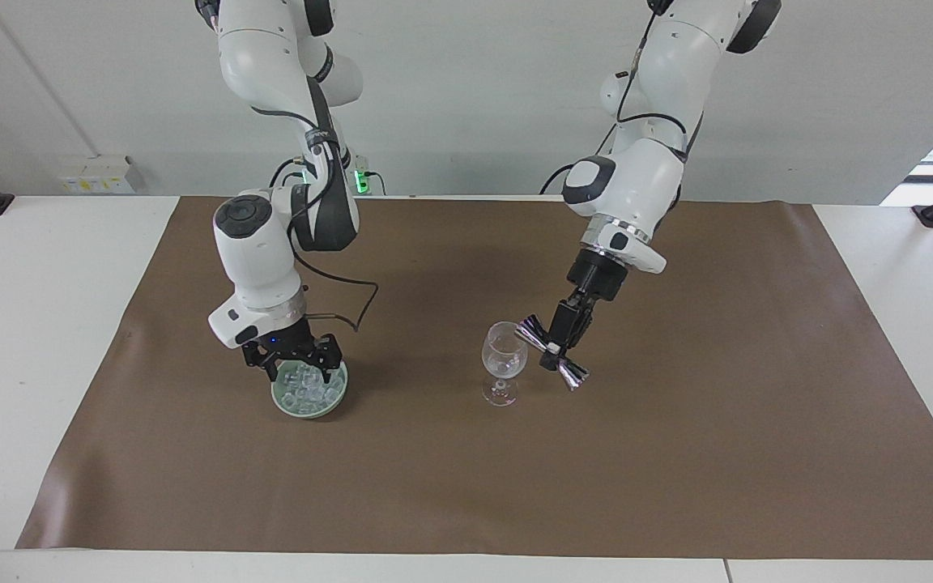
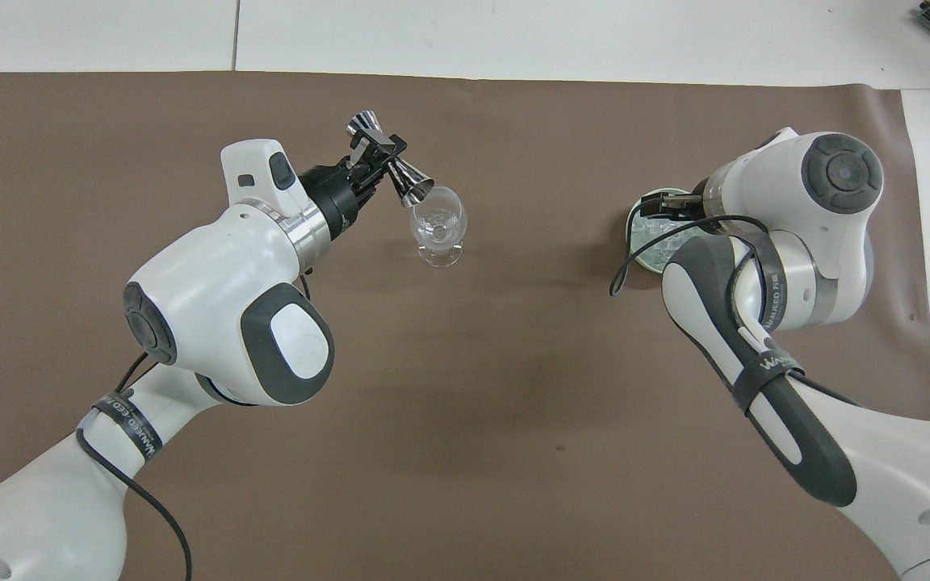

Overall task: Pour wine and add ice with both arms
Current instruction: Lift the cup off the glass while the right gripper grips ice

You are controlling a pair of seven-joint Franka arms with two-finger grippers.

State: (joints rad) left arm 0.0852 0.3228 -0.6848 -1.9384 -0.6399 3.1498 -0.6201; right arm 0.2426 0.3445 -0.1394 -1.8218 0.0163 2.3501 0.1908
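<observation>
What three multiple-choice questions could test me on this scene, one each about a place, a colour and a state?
1. Where is the ice?
A. in the clear stemmed wine glass
B. in the pale green round dish
C. loose on the brown mat

2. What colour is the double-ended measuring cup?
A. shiny silver
B. red
C. yellow

3. How is the measuring cup held?
A. lying on the mat
B. upright in the glass
C. tilted toward the glass rim

Answers:
1 B: the ice fills the pale green round dish, under the right gripper.
2 A: the measuring cup is shiny silver.
3 C: the left gripper tips it toward the wine glass.
</observation>
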